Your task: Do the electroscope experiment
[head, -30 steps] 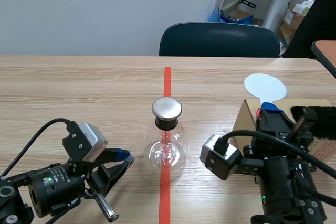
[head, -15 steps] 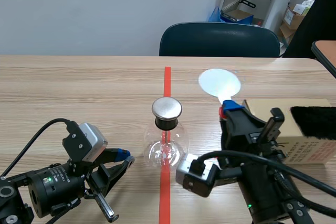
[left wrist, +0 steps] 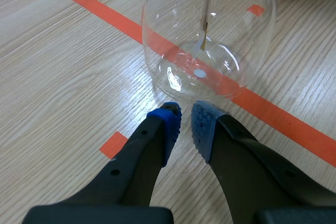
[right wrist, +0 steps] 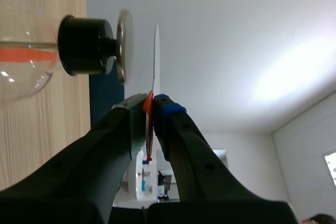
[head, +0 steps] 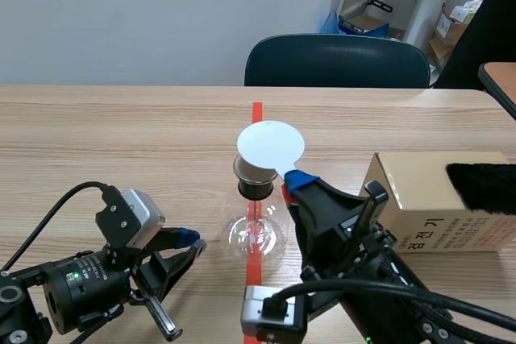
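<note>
The electroscope, a round glass flask (head: 255,233) with a black stopper and a metal disc cap (head: 250,171), stands on the red centre line. My right gripper (head: 297,180) is shut on the red handle of a white disc paddle (head: 271,144), held just above the cap. In the right wrist view the paddle (right wrist: 156,61) shows edge-on beside the metal cap (right wrist: 122,45), with a small gap between them. My left gripper (left wrist: 186,124) rests low on the table, its blue pads nearly together and empty, just short of the flask (left wrist: 210,35).
A cardboard box (head: 439,203) lies right of the flask with a piece of black fur (head: 482,187) on top. A dark chair (head: 337,60) stands beyond the table's far edge.
My right arm has swung left from above the box, carrying the white paddle over to the electroscope's metal cap. The left arm has stayed put.
</note>
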Tool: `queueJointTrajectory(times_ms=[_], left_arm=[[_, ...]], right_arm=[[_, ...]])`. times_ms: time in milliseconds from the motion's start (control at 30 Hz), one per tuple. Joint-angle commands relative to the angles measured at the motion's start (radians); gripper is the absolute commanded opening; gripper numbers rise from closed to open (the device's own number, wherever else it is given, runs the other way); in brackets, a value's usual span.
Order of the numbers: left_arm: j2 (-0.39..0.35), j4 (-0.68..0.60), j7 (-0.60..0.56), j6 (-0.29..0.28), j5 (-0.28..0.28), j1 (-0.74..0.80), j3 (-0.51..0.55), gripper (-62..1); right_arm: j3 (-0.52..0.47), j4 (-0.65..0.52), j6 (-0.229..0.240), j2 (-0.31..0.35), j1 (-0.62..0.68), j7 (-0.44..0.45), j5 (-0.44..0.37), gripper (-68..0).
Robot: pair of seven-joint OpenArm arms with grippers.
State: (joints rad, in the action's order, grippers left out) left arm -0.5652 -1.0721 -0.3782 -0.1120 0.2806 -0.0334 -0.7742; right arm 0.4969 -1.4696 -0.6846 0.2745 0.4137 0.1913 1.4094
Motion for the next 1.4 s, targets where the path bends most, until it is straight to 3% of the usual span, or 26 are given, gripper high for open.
queueJointTrajectory(times_ms=[0, 400, 900, 1067, 1367], left_arm=[[0.005, -0.019, -0.014, -0.002, 0.006, -0.006, 0.000, -50.9], [0.005, -0.019, -0.014, -0.002, 0.006, -0.006, 0.000, -50.9], [0.005, -0.019, -0.014, -0.002, 0.006, -0.006, 0.000, -50.9], [0.005, -0.019, -0.014, -0.002, 0.006, -0.006, 0.000, -50.9], [0.005, -0.019, -0.014, -0.002, 0.006, -0.006, 0.000, -50.9]], right_arm=[[-0.008, -0.015, 0.001, 0.003, -0.009, 0.011, 0.001, -66.5], [-0.008, -0.015, 0.004, 0.003, -0.009, 0.070, 0.001, -66.5], [-0.008, -0.015, 0.004, 0.003, -0.009, 0.054, 0.001, -66.5], [-0.008, -0.015, 0.004, 0.003, -0.009, -0.032, 0.001, -66.5], [-0.008, -0.015, 0.003, 0.003, -0.009, -0.374, -0.003, -66.5]])
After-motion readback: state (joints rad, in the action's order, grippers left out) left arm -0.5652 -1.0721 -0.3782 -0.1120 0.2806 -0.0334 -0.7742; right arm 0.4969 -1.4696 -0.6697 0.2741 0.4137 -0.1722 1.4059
